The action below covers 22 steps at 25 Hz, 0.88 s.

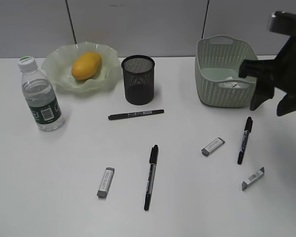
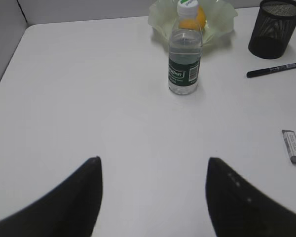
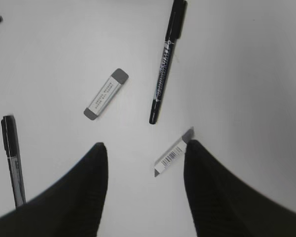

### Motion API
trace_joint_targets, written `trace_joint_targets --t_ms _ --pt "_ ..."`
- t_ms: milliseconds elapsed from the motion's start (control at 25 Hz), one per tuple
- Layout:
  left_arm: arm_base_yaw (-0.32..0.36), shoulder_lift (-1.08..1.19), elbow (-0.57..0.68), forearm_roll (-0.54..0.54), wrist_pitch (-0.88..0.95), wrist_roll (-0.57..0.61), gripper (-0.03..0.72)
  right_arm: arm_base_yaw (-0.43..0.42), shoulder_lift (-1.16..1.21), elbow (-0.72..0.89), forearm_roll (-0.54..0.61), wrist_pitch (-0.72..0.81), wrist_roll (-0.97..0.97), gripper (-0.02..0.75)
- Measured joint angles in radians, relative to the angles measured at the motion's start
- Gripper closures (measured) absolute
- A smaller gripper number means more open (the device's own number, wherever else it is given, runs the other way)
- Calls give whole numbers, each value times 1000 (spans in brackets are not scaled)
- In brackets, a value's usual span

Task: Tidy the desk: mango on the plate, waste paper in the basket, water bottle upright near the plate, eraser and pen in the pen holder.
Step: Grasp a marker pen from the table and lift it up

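The mango (image 1: 86,65) lies on the wavy-rimmed plate (image 1: 56,61) at the back left. The water bottle (image 1: 40,96) stands upright in front of the plate. The black mesh pen holder (image 1: 138,79) looks empty. A white wad, apparently the waste paper (image 1: 232,85), lies inside the basket (image 1: 212,74). Three pens (image 1: 135,114) (image 1: 151,175) (image 1: 244,139) and three erasers (image 1: 105,182) (image 1: 212,146) (image 1: 252,178) lie on the table. My right gripper (image 1: 252,89) (image 3: 145,145) is open and empty, above the right-hand eraser (image 3: 173,155). My left gripper (image 2: 153,160) is open and empty, short of the bottle (image 2: 185,54).
The table's left edge and back wall show in the left wrist view. That view also shows the pen holder (image 2: 274,29), one pen (image 2: 276,69) and one eraser (image 2: 292,145). The right wrist view shows the other two erasers, two pens (image 3: 166,59) (image 3: 12,158) and the tip of a third.
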State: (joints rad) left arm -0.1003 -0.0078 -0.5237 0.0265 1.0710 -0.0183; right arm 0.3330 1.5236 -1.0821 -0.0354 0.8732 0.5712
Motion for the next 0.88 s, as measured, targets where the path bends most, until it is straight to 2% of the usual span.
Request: trace_joint_targets --t_ms 160,280,440,560,880 --pt "0 0 0 0 0 0 190 31 110 20 -34 -66 90 334" --pt "0 0 0 0 0 0 190 38 145 83 -52 -183 150 334" --pt "0 0 0 0 0 0 190 38 151 172 -190 -332 308 334" --pt "0 0 0 0 -1 0 190 38 180 180 -298 -372 384 341" --pt "0 0 0 0 -1 0 190 38 296 182 -379 -469 501 388"
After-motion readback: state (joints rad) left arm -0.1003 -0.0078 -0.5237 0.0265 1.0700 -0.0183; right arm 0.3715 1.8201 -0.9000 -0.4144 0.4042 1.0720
